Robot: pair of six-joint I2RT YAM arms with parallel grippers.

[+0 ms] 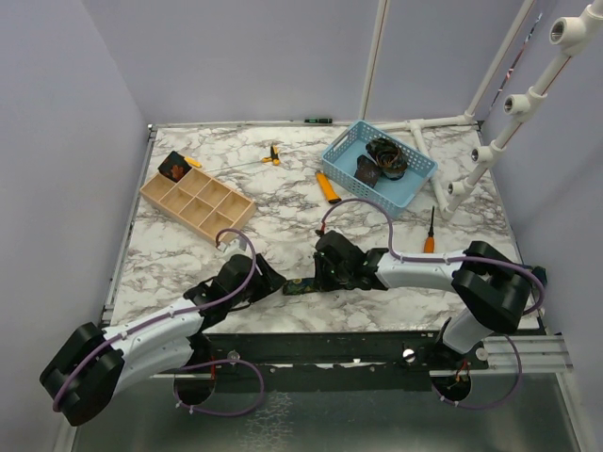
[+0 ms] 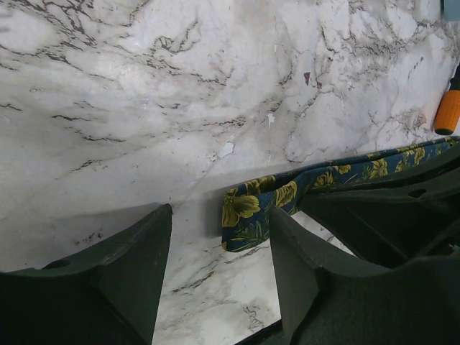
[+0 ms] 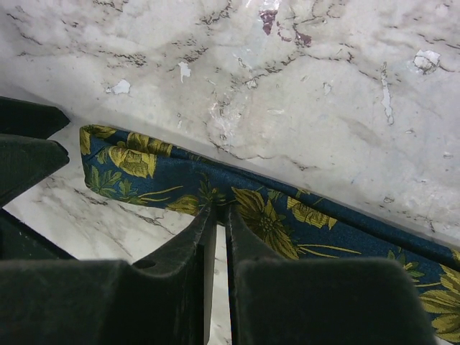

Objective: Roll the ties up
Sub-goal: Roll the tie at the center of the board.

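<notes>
A navy tie [image 1: 300, 286] with yellow-green flowers lies flat as a strip near the table's front edge. My right gripper [image 1: 322, 276] is shut on its long edge, the two fingers [image 3: 203, 237] nearly together with a small fold of tie [image 3: 144, 169] pinched at the tips. My left gripper [image 1: 270, 279] stands open just left of the tie's end [image 2: 255, 208]. That end lies ahead of the right finger [image 2: 302, 266], with bare marble between the jaws. A dark coil [image 1: 386, 154] sits in the blue basket [image 1: 420, 176]. Another dark roll [image 1: 173, 168] with red-orange marks sits in the wooden organiser [image 1: 203, 212].
An orange-handled cutter [image 1: 328, 188] lies beside the basket, and an orange-handled screwdriver [image 1: 429, 232] behind my right arm. A small orange tool [image 1: 273, 155] and a green pen [image 1: 317, 120] lie near the back. A white pipe rack [image 1: 509, 132] rises at the right.
</notes>
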